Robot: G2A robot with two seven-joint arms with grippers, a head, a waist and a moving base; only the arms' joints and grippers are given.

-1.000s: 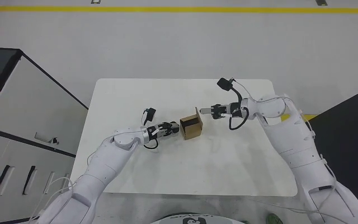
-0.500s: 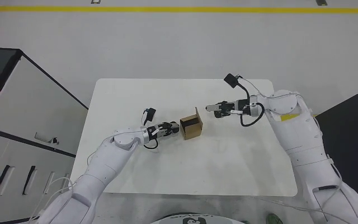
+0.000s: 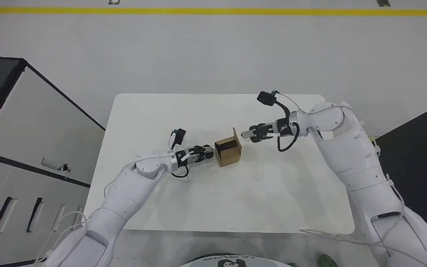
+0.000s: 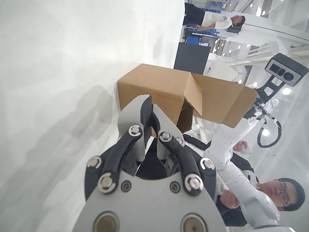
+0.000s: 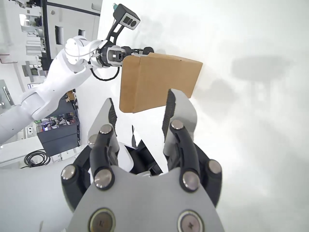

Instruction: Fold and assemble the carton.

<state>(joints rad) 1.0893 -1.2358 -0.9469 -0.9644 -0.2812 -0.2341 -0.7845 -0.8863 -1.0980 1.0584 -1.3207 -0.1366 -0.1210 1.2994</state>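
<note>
Carton (image 3: pixel 229 153) is the small brown box. It sits on the white table (image 3: pixel 280 200), about in the middle. It stands flat on the table, and its top is open.

The left gripper (image 4: pixel 149 102) is at the side of the carton that faces the left arm. Its two fingers (image 4: pixel 144 112) are pressed close together, with almost no gap. The tips are right up against the brown wall of the carton. I cannot see anything pinched between them. In the left wrist view, a dark hole shows at one corner of the box where the card folds in.

On the far side of the carton, one flap (image 3: pixel 234 131) sticks up. It is at the corner nearest the right arm.

The right gripper (image 5: pixel 142 97) is a bit farther away, just beside that flap. It is spread wide apart, and nothing is held in it. In the top view a thin strip of table shows between its tips and the flap, so they are close but not touching.

Farther off, a grey cabinet (image 3: pixel 40 127) stands beside the table on the robot's left. Past the far edge of the table is a pale grey floor (image 3: pixel 200 53). A yellow line (image 3: pixel 213 11) runs across the floor at the very back.
</note>
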